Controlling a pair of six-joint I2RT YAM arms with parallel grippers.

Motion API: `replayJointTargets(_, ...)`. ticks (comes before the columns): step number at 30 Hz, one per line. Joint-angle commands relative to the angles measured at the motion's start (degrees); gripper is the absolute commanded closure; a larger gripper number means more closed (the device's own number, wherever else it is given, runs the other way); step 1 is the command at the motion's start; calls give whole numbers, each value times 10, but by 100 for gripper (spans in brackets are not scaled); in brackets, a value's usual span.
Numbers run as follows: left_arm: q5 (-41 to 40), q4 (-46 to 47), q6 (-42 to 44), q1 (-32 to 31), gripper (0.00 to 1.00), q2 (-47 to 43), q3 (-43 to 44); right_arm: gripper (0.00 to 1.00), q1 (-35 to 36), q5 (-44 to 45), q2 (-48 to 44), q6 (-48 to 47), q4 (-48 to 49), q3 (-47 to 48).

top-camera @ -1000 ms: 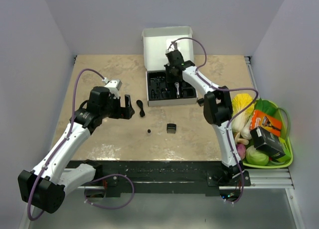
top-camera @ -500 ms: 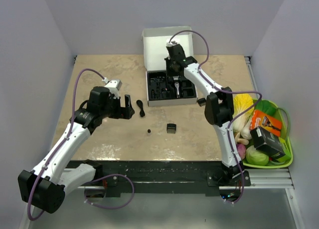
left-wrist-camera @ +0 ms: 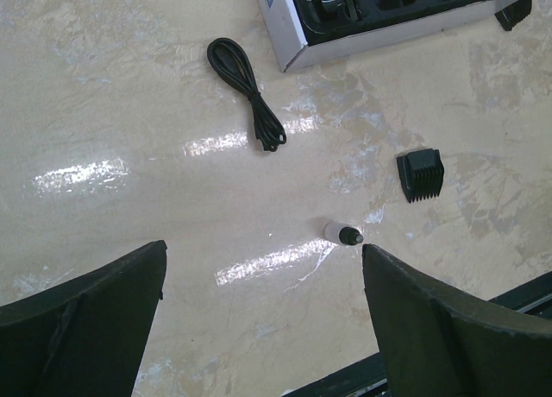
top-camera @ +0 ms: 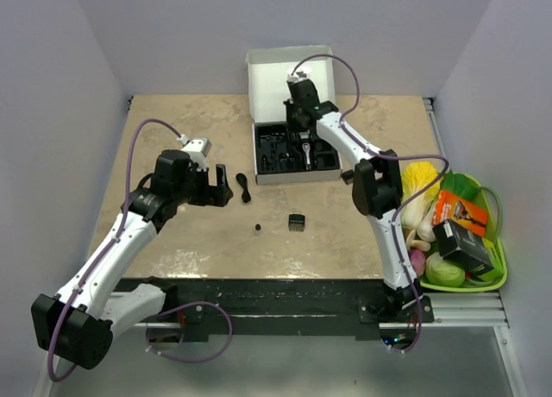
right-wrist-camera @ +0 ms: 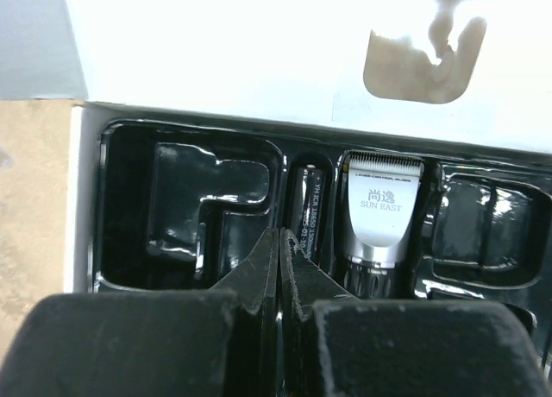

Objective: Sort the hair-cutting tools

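The black-and-silver clipper (top-camera: 307, 150) (right-wrist-camera: 379, 216) lies in the black tray of the open white box (top-camera: 259, 174). A black cylinder (right-wrist-camera: 310, 214) rests in the slot beside it. My right gripper (top-camera: 297, 123) (right-wrist-camera: 279, 235) hovers shut and empty over the tray's back edge. On the table lie the coiled cord (top-camera: 243, 187) (left-wrist-camera: 248, 95), the square comb guard (top-camera: 296, 222) (left-wrist-camera: 421, 175) and a tiny black-capped bit (top-camera: 258, 229) (left-wrist-camera: 343, 234). My left gripper (top-camera: 222, 188) (left-wrist-camera: 263, 250) hangs open just left of the cord, holding nothing.
A small black piece (top-camera: 346, 177) (left-wrist-camera: 515, 10) lies at the box's right front corner. At the far right, a green basket (top-camera: 498, 272) holds toy vegetables, an orange packet (top-camera: 457, 209) and a black box (top-camera: 462, 246). The box lid (top-camera: 269, 78) stands upright behind the tray.
My right gripper has drifted slightly back over the tray, staying shut. The left arm and the loose items have not moved.
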Motion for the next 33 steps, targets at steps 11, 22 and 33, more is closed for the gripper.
replayJointTargets(11,5,16,11,0,1,0,9,100,3,16,5,2,53,-69)
replayJointTargets(22,8,13,9,0,1,-3,18,96,2,32,-122,-7,50,-114)
replayJointTargets(33,6,11,3,0,1,-12,18,63,28,58,-290,-2,2,-283)
